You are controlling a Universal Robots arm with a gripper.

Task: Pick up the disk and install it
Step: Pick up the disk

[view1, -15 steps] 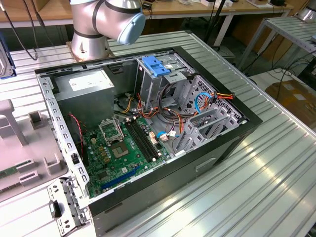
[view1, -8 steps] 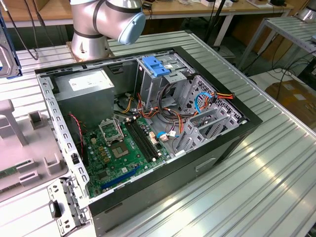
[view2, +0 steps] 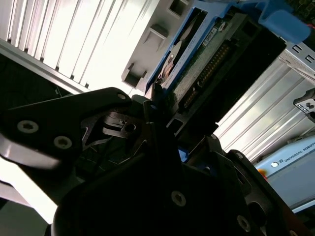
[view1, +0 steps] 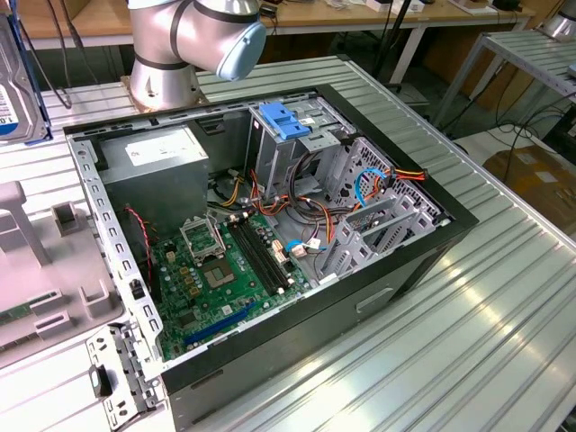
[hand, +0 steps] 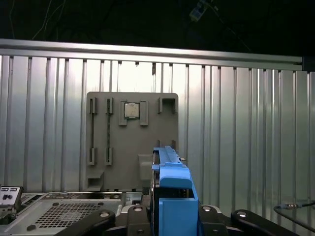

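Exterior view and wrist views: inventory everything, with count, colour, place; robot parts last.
disk: one, silver with blue rails, in the gripper
computer case: one, black, open, on the table
power supply: one, grey, inside the case
drive cage: one, metal with blue latch, inside the case
motherboard: one, green, on the case floor
parts tray: one, grey, on the table
processor chip: one, silver, in the parts tray
table: one, ribbed silver, under everything
robot arm: one, silver with pale blue cap, beyond the case
gripper: one, black, shut on the disk
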